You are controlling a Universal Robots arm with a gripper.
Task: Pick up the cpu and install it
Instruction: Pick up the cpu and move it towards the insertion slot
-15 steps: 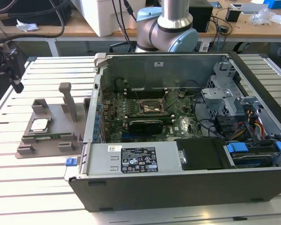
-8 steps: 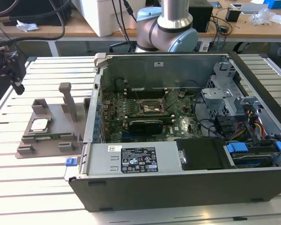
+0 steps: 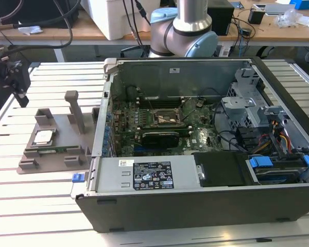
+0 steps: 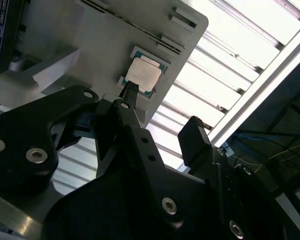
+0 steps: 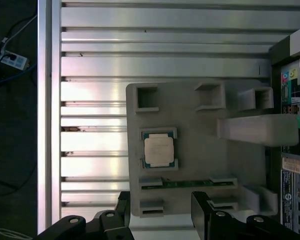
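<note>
The cpu lies flat in its recess on the grey holder tray, shiny top up. The tray rests on the slatted tabletop, at the exterior view's left of the open computer case. The end effector hangs in the air further to the exterior view's left, well apart from the cpu. In the first wrist view its fingers are spread and hold nothing. Inside the case, the motherboard socket sits bare.
</note>
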